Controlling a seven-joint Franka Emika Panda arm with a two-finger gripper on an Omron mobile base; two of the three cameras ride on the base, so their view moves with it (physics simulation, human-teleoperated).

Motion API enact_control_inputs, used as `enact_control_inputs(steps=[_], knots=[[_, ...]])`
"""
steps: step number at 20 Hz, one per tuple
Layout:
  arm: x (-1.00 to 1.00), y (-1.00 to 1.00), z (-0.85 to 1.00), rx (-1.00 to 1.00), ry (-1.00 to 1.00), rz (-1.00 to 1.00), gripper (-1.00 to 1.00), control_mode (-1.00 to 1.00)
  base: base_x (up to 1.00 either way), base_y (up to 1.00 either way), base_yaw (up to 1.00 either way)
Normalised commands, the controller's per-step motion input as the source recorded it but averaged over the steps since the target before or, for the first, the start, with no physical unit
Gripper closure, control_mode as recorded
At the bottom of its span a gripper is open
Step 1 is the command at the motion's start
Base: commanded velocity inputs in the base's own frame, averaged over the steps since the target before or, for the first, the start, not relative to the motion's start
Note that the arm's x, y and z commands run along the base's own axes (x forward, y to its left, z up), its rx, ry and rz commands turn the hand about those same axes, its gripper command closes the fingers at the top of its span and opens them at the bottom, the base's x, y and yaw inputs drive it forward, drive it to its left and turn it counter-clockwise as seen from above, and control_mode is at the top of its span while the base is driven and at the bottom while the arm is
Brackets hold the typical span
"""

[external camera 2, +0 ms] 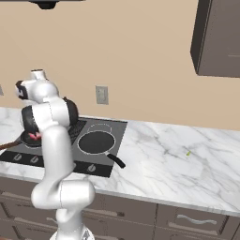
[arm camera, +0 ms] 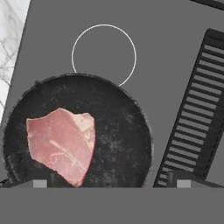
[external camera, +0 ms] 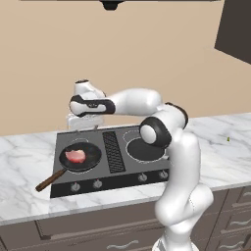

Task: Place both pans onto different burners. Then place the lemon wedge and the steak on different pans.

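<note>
Hand (arm camera: 111,183) w/ jaws apart, nothing between, poised above wooden-handled pan (external camera: 93,159) on near-left burner. Steak (external camera: 75,156) lies flat inside, left of pan centre. All-dark pan (external camera 2: 96,142) on near-right burner. Lemon wedge (external camera 2: 188,153) on counter (external camera 2: 159,164), well right of cooktop (external camera: 135,174).

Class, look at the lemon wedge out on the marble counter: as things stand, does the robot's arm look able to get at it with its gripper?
Probably yes. The lemon wedge lies alone on bare counter, nothing beside or over it. The gripper, open and empty, hangs above the steak across the cooktop, so a wide swing is needed.
</note>
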Motion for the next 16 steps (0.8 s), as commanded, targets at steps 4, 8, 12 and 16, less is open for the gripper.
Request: enact_control_inputs(steps=[4, 8, 12, 16], knots=[[0.0, -0.67, 0.0, 0.0, 0.0, -0.09, -1.0, -1.0, 0.0, 0.0, 0.0], [0.0, -0.67, 0.0, 0.0, 0.0, -0.14, -1.0, -1.0, 0.0, 0.0, 0.0], [0.0, -0.65, 0.0, 0.0, 0.0, -0.16, -1.0, -1.0, 0.0, 0.0, 0.0], [0.0, -0.7, 0.0, 0.0, 0.0, -0.14, -1.0, -1.0, 0.0, 0.0, 0.0]])
